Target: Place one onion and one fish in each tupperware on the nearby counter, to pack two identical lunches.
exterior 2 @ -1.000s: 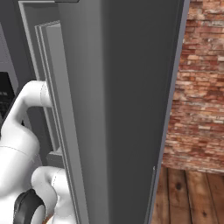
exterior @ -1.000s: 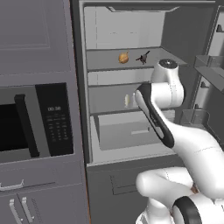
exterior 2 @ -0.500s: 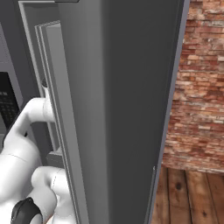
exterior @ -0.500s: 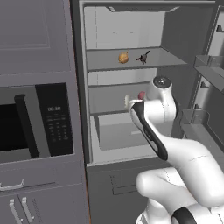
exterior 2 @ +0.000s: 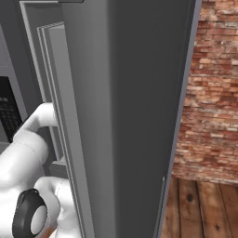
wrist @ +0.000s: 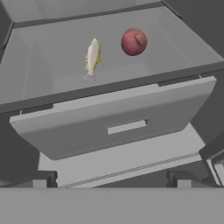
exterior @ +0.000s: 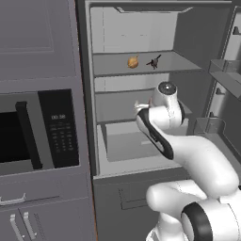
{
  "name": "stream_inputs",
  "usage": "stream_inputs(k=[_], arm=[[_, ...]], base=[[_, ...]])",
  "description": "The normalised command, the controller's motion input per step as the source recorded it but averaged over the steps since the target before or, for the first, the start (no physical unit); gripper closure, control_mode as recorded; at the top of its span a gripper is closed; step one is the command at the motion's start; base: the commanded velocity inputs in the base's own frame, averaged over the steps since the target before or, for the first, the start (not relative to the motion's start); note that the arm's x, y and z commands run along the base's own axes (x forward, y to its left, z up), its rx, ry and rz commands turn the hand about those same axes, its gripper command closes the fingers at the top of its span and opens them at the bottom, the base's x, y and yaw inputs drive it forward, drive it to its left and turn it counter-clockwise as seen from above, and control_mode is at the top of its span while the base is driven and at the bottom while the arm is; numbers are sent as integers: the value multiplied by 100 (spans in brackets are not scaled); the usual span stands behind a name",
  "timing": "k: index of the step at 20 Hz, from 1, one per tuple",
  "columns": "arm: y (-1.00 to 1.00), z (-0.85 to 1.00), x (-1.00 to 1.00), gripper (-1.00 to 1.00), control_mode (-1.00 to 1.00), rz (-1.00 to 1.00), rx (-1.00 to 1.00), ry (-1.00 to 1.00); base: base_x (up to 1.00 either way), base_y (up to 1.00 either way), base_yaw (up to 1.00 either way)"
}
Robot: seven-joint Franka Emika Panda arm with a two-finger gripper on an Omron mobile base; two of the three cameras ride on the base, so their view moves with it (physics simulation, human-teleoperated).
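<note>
Starting at the left of the base view, a dark microwave (exterior: 35, 134) sits in grey cabinetry beside the open fridge (exterior: 141, 84). On its upper shelf (exterior: 141, 66) lie a yellow onion (exterior: 133, 61) and, just right of it, a dark fish (exterior: 154, 61). Lower down, the hand view shows a pale fish (wrist: 92, 58) left of a red onion (wrist: 134, 41), apart, on the shelf above the drawer (wrist: 124, 124). The gripper (wrist: 112, 178) faces them, jaws spread wide, holding nothing.

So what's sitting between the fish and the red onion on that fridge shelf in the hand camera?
Nothing: in the hand view the fish and the red onion lie apart on the grey shelf, with bare shelf between them.
</note>
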Motion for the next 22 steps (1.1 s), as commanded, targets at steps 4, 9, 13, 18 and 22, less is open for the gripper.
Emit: stream_inputs(k=[4,9,13,18,22], arm=[[0,-4,38,-100,-100,0,0,0],[0,-19,29,-100,-100,0,0,-1],[0,-30,28,-100,-100,0,0,-7],[0,-23,29,-100,-100,0,0,-5],[0,-19,29,-100,-100,0,0,-7]], base=[[0,0,0],[0,0,0],[0,0,0],[0,0,0],[0,0,0]])
